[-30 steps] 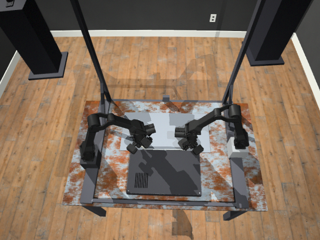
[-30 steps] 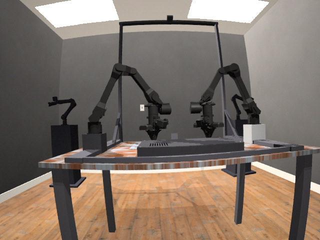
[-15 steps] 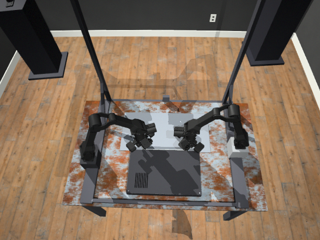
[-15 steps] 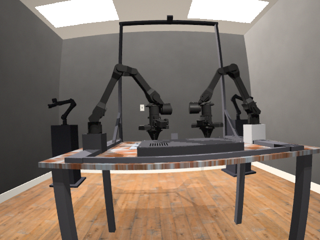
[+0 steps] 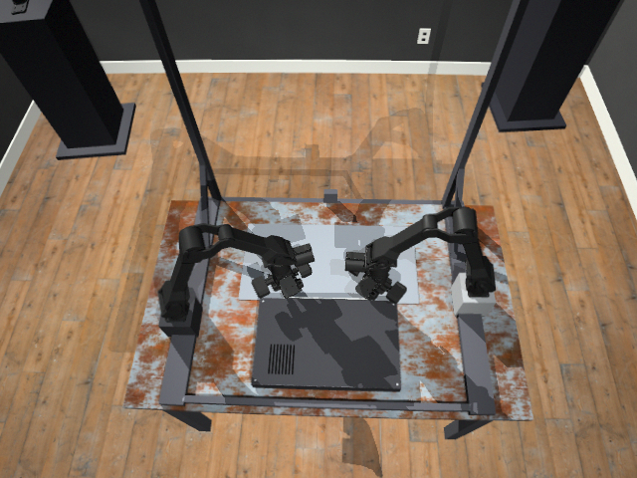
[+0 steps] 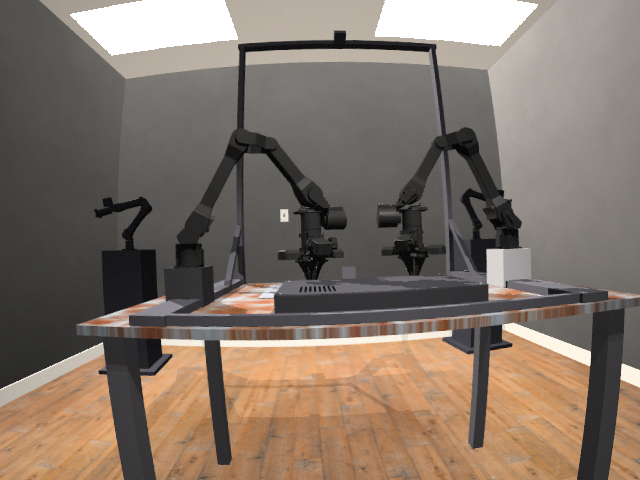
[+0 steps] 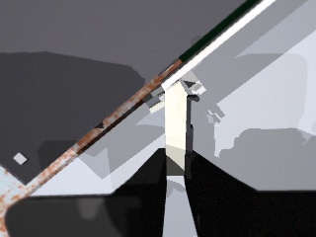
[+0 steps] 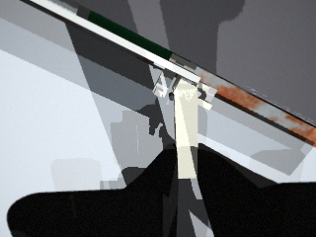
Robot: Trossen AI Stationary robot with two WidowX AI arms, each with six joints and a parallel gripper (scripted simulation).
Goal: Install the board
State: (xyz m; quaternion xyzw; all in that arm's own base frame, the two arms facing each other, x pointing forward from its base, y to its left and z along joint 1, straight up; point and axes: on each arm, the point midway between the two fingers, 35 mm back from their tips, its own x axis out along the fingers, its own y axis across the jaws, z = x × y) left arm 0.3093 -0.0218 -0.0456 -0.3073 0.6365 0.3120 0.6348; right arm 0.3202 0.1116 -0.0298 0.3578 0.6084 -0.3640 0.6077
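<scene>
Above the pale mat, both arms' fingers nearly closed, grip uncertain.

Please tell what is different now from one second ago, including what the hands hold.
The left hand and right hand shifted slightly toward each other and toward the bench's rear. Each now grips a cream lever; the earlier pictures are too small to tell if this is new. No release is visible. The enclosure stayed put.
</scene>
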